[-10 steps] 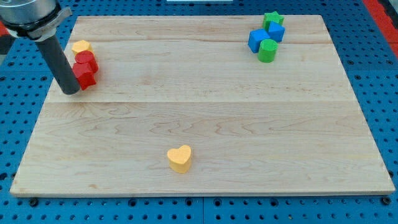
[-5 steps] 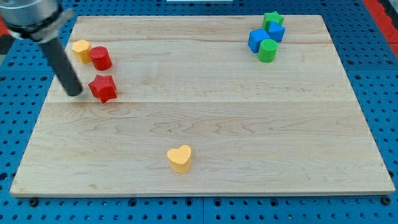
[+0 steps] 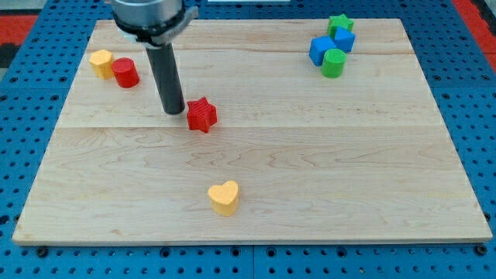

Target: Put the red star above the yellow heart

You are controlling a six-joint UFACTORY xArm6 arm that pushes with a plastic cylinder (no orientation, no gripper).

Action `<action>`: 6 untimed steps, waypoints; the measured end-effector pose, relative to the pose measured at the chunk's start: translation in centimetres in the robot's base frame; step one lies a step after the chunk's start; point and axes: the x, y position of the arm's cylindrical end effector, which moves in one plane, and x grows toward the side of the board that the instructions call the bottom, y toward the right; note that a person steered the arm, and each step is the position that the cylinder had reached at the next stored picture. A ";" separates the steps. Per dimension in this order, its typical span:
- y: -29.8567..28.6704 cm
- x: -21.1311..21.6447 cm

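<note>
Pale wooden worktop (image 3: 325, 170) on blue pegboard (image 3: 480, 116). My tip (image 3: 173, 111) sits just left of red star (image 3: 201, 115), well above yellow heart (image 3: 224, 198). No gripper fitted.

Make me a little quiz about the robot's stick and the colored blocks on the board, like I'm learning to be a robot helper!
1. True or false: my tip is on the view's left of the red star.
2. Which block sits closest to the view's bottom? A) green cylinder B) yellow heart C) red cylinder
3. Fill in the blank: the yellow block near the view's top left has the ____ cylinder right beside it.

Key:
1. True. The tip is close beside the star, on its left.
2. B. The yellow heart lies alone near the bottom edge.
3. Red.
</note>
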 end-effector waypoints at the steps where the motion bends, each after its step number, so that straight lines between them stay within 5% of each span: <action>1: 4.2 1.5; 2: 7.9 7.7; 4: 12.9 1.6; 6: 16.9 10.2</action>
